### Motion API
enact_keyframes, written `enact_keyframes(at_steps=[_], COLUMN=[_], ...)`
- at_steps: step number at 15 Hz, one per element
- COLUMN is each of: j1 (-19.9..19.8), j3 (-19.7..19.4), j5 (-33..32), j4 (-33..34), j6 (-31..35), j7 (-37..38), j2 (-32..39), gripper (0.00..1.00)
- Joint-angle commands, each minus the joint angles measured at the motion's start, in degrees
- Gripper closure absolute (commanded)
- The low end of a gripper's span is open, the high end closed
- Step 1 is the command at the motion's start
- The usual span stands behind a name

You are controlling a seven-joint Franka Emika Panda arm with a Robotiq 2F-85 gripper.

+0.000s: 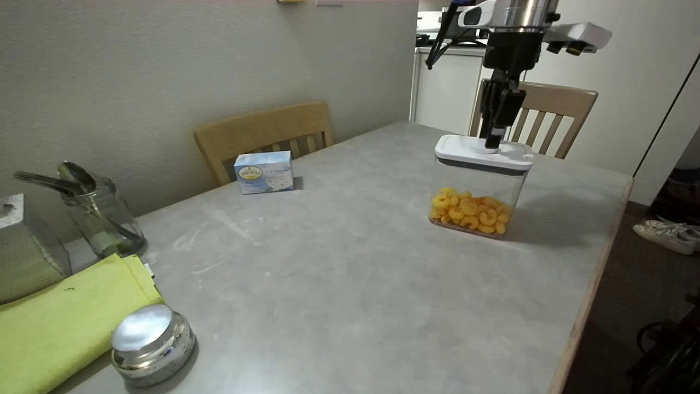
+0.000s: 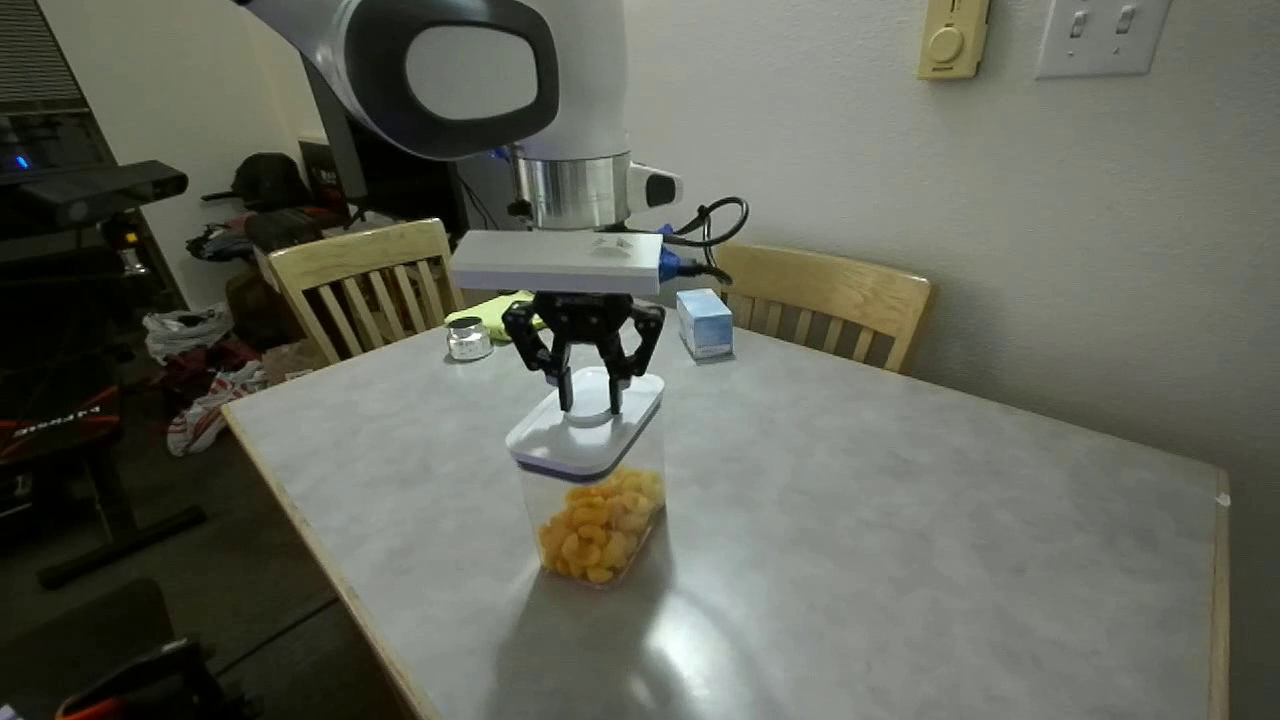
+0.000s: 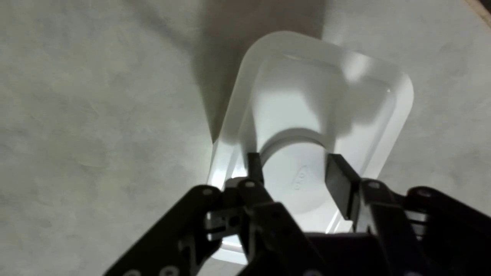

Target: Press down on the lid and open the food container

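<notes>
On the bench (image 1: 339, 306), a shiny metal tin (image 1: 153, 345) stands just beside a folded yellow-green cloth (image 1: 76, 317), a glass jar (image 1: 104, 223) holds cutlery (image 1: 76, 174), and a small blue-white box (image 1: 265, 172) stands near a wooden chair (image 1: 268, 123).

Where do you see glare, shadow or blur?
In an exterior view, glare on the table beside a shadow; in an exterior view, a soft shadow beside the food container; in the wrist view, glare and shadows on the lid, gripper slightly blurred.
</notes>
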Motion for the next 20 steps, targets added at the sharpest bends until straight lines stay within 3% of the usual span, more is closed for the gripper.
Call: enact_keyframes(at_steps=[1, 2, 3, 4, 10, 12, 20], j1=[-0.42, -0.38, -0.36, -0.29, -0.10, 0.01, 1.08], j3=[0.03, -0.01, -0.03, -0.09, -0.07, -0.06, 0.02], j5=[0.47, 0.30, 0.31, 0.04, 0.16, 0.04, -4.92], j4=[-1.89, -1.92, -1.92, -2.02, -2.77, -3.02, -3.47], j6=[0.72, 0.79, 0.79, 1.06, 2.84, 3.85, 6.04], j7=[0.16, 0.35, 0.50, 0.91, 4.73, 6.16, 11.92], j2=[-1.65, -1.72, -1.86, -1.99, -2.31, -2.09, -0.13], gripper=[0.74, 0.54, 0.45, 0.45, 0.05, 0.00, 0.00])
